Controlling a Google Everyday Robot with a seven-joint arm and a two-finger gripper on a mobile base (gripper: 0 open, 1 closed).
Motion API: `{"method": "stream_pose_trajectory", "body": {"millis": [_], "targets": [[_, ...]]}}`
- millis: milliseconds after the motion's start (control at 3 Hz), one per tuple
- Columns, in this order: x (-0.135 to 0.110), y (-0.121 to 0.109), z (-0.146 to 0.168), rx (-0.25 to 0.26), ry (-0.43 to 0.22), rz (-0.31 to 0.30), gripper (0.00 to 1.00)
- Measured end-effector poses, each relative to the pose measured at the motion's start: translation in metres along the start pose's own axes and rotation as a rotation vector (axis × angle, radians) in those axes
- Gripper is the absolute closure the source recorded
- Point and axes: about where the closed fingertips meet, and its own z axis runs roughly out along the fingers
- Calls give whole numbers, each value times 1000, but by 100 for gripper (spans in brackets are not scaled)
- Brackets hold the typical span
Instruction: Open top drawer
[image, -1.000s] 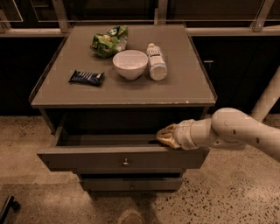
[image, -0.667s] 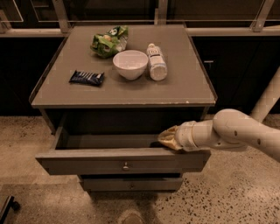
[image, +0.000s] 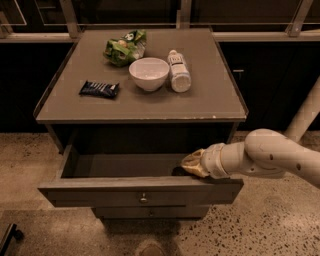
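Dark object (image: 8, 236) at near-left floor edge, cut off, can't identify. Grey-brown top drawer with flat front (image: 95, 196) stands open, sticking out toward the near side under the table (image: 215, 102); small round metal knob (image: 143, 198) mid-front. Drawer interior dim, contents not readable. Lower drawer front (image: 150, 213) visible beneath it.

On the table: dark blue snack bar wrapper (image: 99, 89), green crinkled chip bag (image: 125, 47), white round bowl (image: 149, 74), white plastic bottle (image: 178, 71) lying down just beside the bowl.

End effector (image: 184, 168) sits at the drawer front's top edge, right part; it's closed. White arm (image: 272, 157) cut off at right. Speckled stone floor (image: 280, 222); dark cabinetry behind.
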Motion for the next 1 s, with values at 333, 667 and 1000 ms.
{"method": "stream_pose_trajectory", "body": {"millis": [333, 667, 1000], "targets": [[10, 24, -4, -13, 13, 42, 100], [7, 23, -6, -13, 13, 42, 100], [12, 26, -18, 57, -31, 81, 100]]}}
